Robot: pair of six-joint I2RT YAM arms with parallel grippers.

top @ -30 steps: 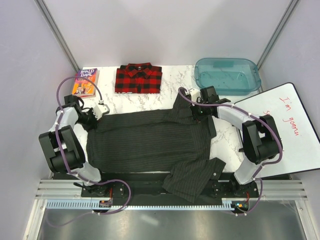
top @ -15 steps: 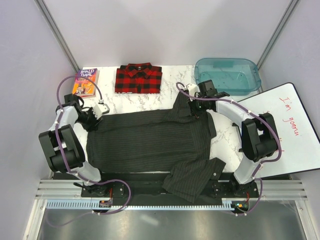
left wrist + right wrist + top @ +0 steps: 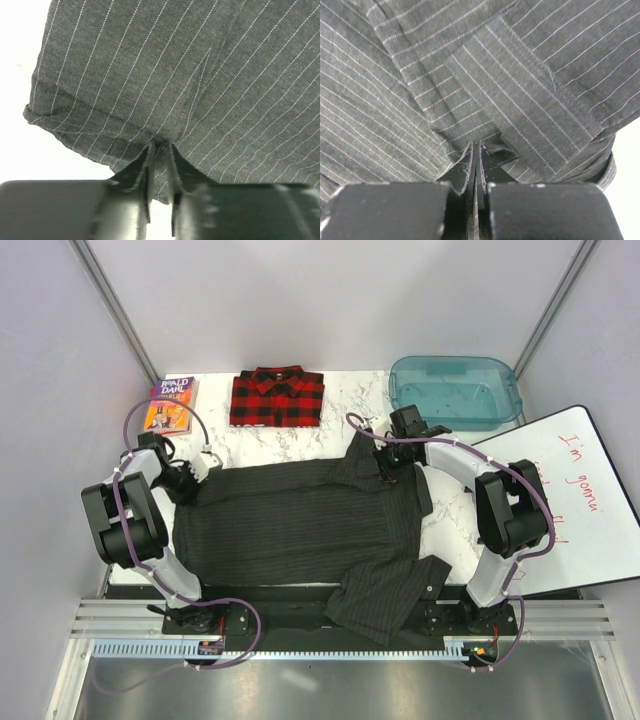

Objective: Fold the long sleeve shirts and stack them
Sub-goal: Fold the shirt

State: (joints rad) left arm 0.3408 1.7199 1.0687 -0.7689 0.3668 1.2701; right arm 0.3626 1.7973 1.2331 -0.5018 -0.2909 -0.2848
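A book (image 3: 172,403) on the surface, beyond the left end effector (image 3: 200,466), shows "ROALD DAHL" on its cover; the smaller print is unreadable. A whiteboard (image 3: 590,540), right of the right end effector (image 3: 385,462), bears red handwriting: "I'm gonna".

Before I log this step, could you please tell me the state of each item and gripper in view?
charcoal shirt: spread out, one sleeve overhanging the near edge
plaid shirt: folded
book: closed
bin: upright, uncovered
left gripper: shut on charcoal shirt
right gripper: shut on charcoal shirt
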